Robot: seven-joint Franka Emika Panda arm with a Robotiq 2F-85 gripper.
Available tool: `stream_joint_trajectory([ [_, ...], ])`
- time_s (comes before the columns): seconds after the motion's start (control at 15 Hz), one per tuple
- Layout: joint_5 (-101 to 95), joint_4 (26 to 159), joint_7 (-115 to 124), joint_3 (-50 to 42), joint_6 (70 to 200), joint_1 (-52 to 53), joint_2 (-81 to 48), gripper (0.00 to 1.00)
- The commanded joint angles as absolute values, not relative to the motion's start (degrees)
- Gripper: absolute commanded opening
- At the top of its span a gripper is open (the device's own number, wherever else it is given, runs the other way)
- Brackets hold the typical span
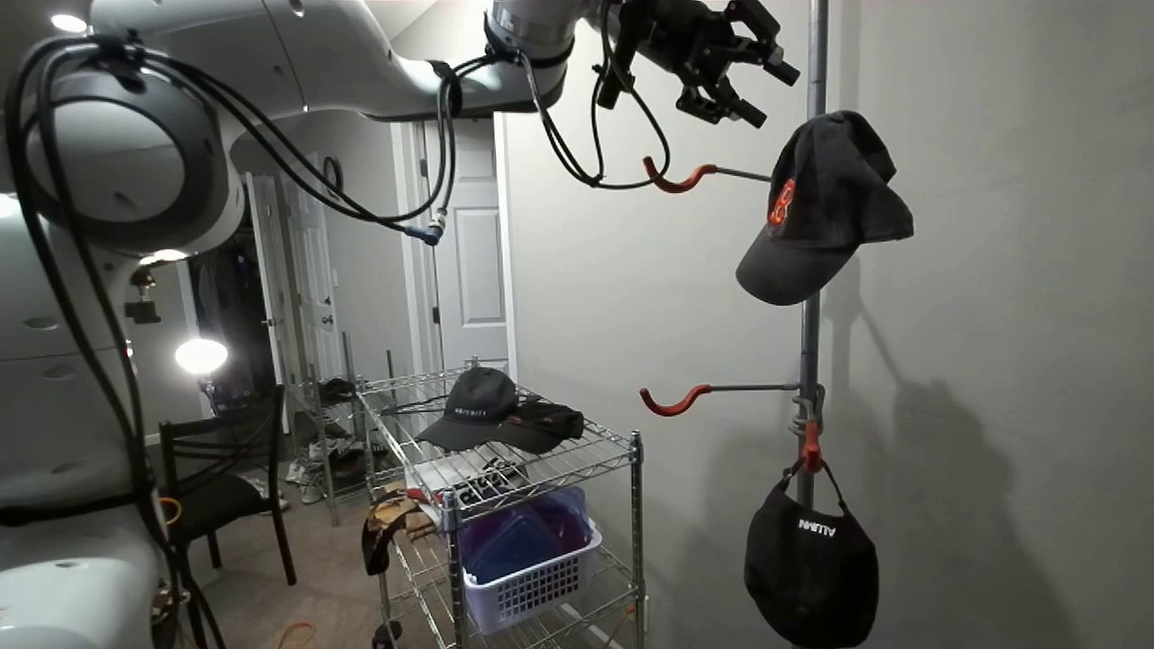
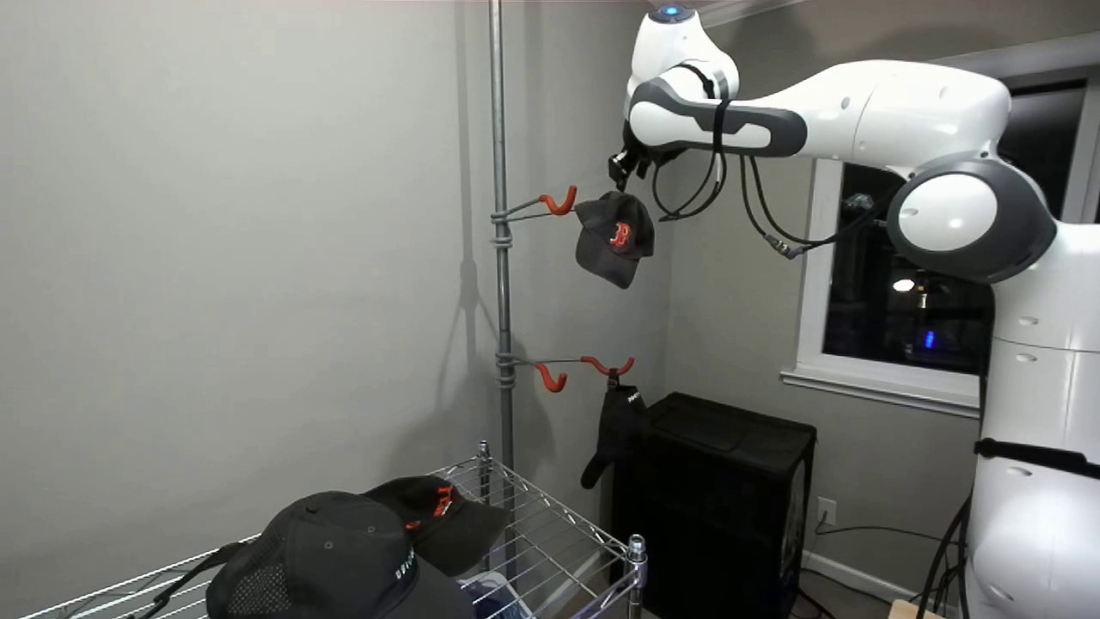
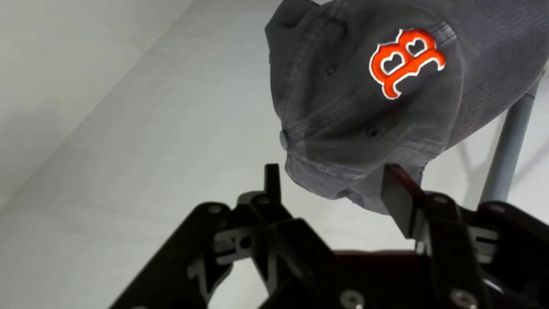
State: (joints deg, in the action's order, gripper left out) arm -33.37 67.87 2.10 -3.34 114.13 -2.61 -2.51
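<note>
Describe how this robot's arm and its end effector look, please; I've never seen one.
The arm is glossy white, with rounded segments, dark grey bands and big round joint covers; a blue light glows on top. Black cables loop along it, and a black strap circles its lower part. The end effector is black, with two angular, hinged fingers.
</note>
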Motion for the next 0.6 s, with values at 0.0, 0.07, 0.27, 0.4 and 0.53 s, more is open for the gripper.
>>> stream_joint_trajectory([
  [0.0,-30.18,69.36,-1.74,-2.79,114.10,-2.34,-0.08,0.92],
  [0.07,-29.52,69.64,-2.45,-2.52,114.04,-2.08,0.65,0.98],
  [0.27,-27.14,70.21,-4.72,-1.61,112.97,-1.12,2.74,1.00],
  [0.4,-26.30,70.23,-5.90,-0.93,110.00,-0.23,4.39,1.00],
  [0.53,-25.40,70.69,-7.16,-0.20,107.05,0.80,6.44,1.00],
])
